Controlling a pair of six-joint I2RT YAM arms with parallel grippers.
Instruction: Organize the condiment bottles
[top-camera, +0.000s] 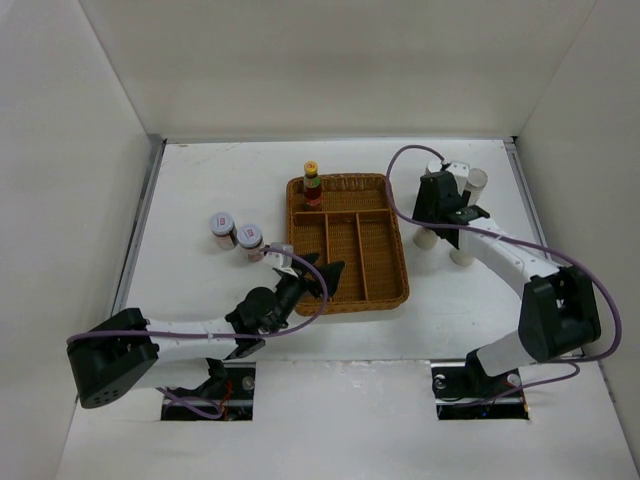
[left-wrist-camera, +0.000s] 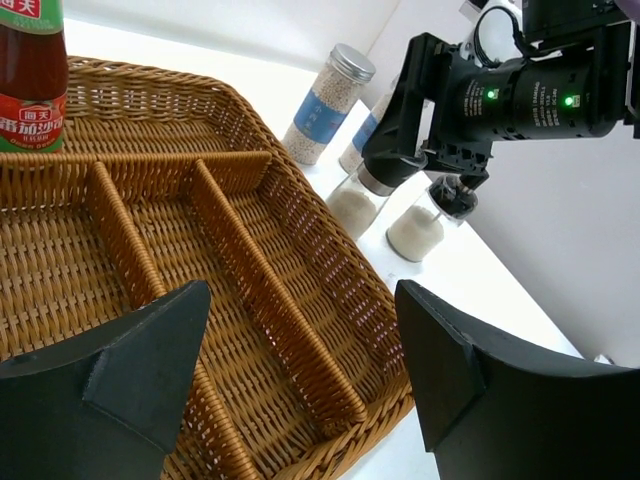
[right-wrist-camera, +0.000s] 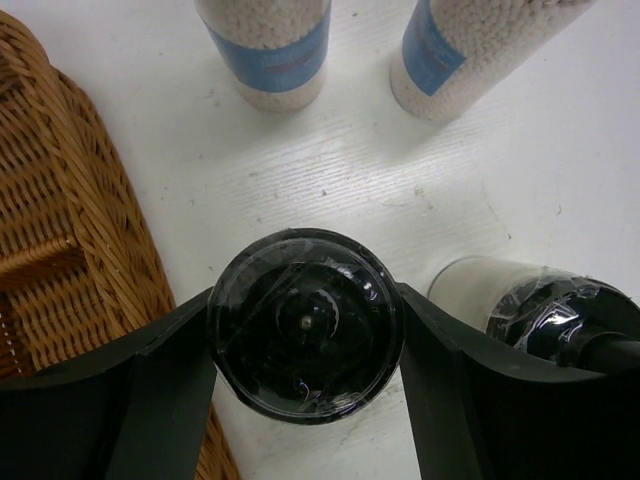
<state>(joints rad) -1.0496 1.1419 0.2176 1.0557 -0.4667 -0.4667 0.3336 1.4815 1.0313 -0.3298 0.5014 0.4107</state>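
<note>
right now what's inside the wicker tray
Only the yellow-capped sauce bottle, upright in the back-left compartment of the tray. Other compartments look bare; the left gripper covers the near-left corner.

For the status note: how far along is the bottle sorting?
Done: only the yellow-capped sauce bottle stands in the wicker tray. In hand: right gripper shut on a black-capped bottle beside the tray; left gripper open over the tray. Left: two blue-labelled shakers, second black-capped bottle, two white-lidded jars, all outside it.

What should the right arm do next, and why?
Probably lift straight up. The right gripper hugs the black-capped bottle on both sides. That bottle appears to stand on the table beside the basket, with another bottle close by; a vertical lift should clear both.
</note>
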